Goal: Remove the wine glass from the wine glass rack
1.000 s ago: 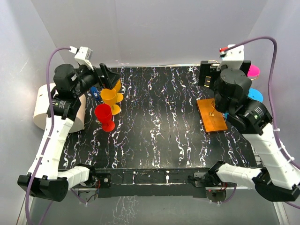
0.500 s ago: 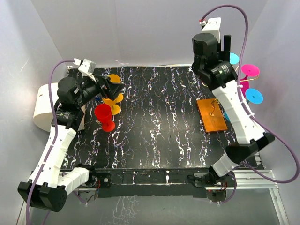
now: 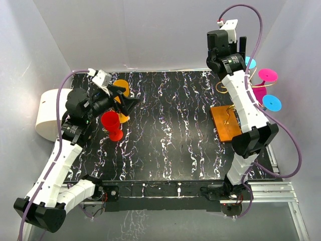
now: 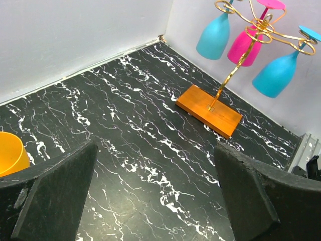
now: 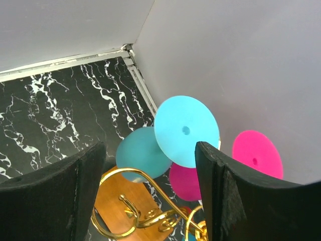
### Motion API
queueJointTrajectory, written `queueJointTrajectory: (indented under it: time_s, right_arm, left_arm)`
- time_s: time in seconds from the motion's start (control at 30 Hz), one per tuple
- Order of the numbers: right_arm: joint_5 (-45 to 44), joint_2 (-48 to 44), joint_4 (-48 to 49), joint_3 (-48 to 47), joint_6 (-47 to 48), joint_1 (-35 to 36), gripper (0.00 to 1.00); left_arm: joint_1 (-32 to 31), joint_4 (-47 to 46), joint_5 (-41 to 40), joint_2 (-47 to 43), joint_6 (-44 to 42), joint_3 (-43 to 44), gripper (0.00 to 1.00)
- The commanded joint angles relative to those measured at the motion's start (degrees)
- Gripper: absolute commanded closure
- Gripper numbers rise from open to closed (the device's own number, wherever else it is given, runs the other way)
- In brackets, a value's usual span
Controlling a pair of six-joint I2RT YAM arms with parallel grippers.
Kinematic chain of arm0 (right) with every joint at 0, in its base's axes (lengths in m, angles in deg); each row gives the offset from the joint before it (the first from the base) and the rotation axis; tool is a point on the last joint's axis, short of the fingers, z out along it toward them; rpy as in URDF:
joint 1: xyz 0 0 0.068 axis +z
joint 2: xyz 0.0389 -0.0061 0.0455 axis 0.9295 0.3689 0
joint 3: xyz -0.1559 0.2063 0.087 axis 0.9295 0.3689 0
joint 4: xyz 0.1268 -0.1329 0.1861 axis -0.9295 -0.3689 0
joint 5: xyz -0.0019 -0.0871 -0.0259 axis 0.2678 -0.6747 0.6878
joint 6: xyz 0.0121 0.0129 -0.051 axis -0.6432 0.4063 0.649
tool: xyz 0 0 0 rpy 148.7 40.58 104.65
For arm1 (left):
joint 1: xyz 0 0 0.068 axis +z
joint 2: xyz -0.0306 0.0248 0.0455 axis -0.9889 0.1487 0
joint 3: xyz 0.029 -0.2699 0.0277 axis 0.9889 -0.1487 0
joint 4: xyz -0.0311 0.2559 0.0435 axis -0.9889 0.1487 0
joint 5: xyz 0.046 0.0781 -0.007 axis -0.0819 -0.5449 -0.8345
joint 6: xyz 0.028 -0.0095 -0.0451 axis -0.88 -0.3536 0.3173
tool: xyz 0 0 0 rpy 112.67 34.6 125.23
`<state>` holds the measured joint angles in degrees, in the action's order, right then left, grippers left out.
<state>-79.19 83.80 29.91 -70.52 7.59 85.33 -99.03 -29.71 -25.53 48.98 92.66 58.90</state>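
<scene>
The wine glass rack [image 4: 208, 111] has an orange base [image 3: 225, 124] and a gold wire stem [image 4: 228, 80] at the table's right. Hanging upside down from its hooks are a cyan wine glass [image 5: 186, 130], a pink one [image 4: 245, 45] and a second cyan one [image 4: 279, 73]. My right gripper [image 5: 145, 196] hovers open high above the rack, the near cyan glass's foot showing below between its fingers, untouched. In the top view the right gripper [image 3: 239, 50] sits beside that foot [image 3: 249, 62]. My left gripper [image 3: 128, 99] is open and empty at the left, facing the rack.
A red glass [image 3: 111, 123] and an orange glass [image 3: 120, 88] stand at the table's left beside my left gripper; the orange one [image 4: 10, 155] shows at the left wrist view's edge. White walls close the back and right sides. A white roll [image 3: 46, 120] lies off the left edge.
My right arm has swung down and back from beside the rack base to above the hanging glasses, its jaws narrowing slightly. My left gripper has turned rightward, away from the orange glass.
</scene>
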Motion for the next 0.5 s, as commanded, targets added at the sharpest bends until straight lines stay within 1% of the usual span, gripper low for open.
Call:
queueJointTrajectory:
  time_s: [0.0,0.13,0.33,0.4,0.47]
  right_arm:
    - [-3.15,2.08,2.16,-4.20,0.39,-0.28,0.33]
    - [-5.25,3.39,3.00,-3.48,1.11,-0.89,0.34]
    - [-4.98,4.44,4.30,-2.71,1.61,-2.76,0.35]
    - [-5.28,4.60,4.90,-2.07,2.00,-3.14,0.39]
    - [-5.01,4.70,4.97,-1.88,2.12,-3.54,0.40]
  left_arm:
    - [-1.95,0.09,-1.88,-1.19,-2.52,0.69,0.01]
    - [-2.29,0.51,-3.25,-0.80,-2.86,0.60,0.01]
    - [-2.78,0.76,-4.10,-0.15,-2.81,0.69,0.01]
    - [-3.01,0.79,-4.10,-0.07,-2.79,0.69,0.01]
    - [-3.08,0.89,-4.14,-0.15,-2.81,0.77,0.01]
